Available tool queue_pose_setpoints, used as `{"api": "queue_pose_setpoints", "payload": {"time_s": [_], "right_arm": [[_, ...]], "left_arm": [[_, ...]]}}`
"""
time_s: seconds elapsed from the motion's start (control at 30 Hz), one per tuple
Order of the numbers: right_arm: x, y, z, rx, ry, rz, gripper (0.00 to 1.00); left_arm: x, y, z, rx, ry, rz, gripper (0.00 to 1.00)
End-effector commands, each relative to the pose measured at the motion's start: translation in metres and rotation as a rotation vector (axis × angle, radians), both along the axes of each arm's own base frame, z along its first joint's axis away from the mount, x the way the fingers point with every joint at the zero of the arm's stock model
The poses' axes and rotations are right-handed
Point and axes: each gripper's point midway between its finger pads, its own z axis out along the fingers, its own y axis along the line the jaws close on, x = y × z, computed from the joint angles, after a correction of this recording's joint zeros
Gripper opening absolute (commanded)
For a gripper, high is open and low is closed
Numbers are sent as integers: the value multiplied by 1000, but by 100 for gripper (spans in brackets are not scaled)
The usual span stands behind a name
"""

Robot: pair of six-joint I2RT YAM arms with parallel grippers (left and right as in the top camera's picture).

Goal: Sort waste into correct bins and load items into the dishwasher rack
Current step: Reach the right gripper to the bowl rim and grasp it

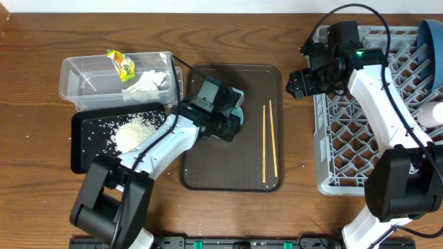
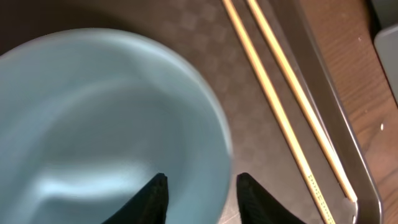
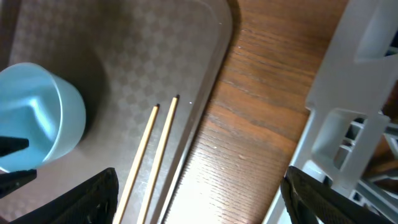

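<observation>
The light-blue bowl stands on the brown serving tray. My left gripper is open and straddles the bowl's rim, one finger inside and one outside. The wooden chopsticks lie side by side on the tray's right part. My right gripper is open and empty, over the wood between the tray and the grey rack. The blue plate stands in the rack. The bowl and chopsticks show in the right wrist view.
The clear tub holds the snack wrapper and the white tissue. The black tray in front of it holds a heap of rice. A pale cup lies at the rack's right edge.
</observation>
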Motion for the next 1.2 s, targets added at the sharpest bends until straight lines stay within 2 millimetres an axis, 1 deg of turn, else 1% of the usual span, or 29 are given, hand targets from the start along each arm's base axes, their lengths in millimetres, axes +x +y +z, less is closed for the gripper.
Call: {"api": "queue_pose_setpoints", "payload": {"time_s": [0.0, 0.03, 0.1, 0.2, 0.27, 0.33, 0.43, 0.5, 0.53, 0.57, 0.67, 0.77, 0.83, 0.93, 1.03, 1.1, 1.17], "right_arm": [[-4, 21, 18, 60, -32, 50, 83], [-6, 26, 18, 64, -31, 60, 83], [-8, 34, 18, 64, -30, 79, 84], [-14, 50, 18, 65, -29, 119, 85], [-18, 61, 16, 64, -26, 147, 86], [-22, 74, 14, 63, -22, 177, 85], [-27, 93, 5, 62, -7, 216, 77], [-31, 104, -4, 59, 21, 220, 76], [-34, 111, -12, 48, 39, 222, 74], [-36, 115, -17, 40, 51, 225, 72], [-44, 130, -37, 24, 93, 252, 69], [-51, 140, -57, -13, 128, 278, 59], [-52, 139, -72, -60, 151, 245, 56], [-49, 136, -92, -105, 179, 168, 41], [-45, 140, -104, -99, 192, 133, 16], [-43, 142, -107, -90, 193, 108, 1], [-40, 142, -106, -84, 184, 99, 1]], "left_arm": [[11, 17, 28, -10, -61, 57, 48], [12, 23, 34, -12, -67, 72, 53], [11, 39, 48, -14, -74, 107, 57], [5, 67, 70, -12, -75, 172, 62], [-1, 87, 80, -6, -66, 219, 65], [-8, 104, 87, 0, -53, 261, 68], [-19, 128, 92, 15, -17, 325, 71], [-25, 141, 91, 24, 11, 361, 72], [-27, 147, 89, 30, 28, 378, 72], [-30, 151, 87, 34, 43, 391, 72], [-34, 160, 83, 43, 75, 419, 72], [-35, 162, 82, 46, 84, 426, 72], [-35, 162, 82, 45, 84, 425, 73], [-35, 162, 82, 45, 84, 425, 72], [-35, 162, 82, 45, 85, 425, 73], [-36, 162, 82, 46, 85, 426, 72], [-36, 162, 82, 46, 86, 425, 72]]}}
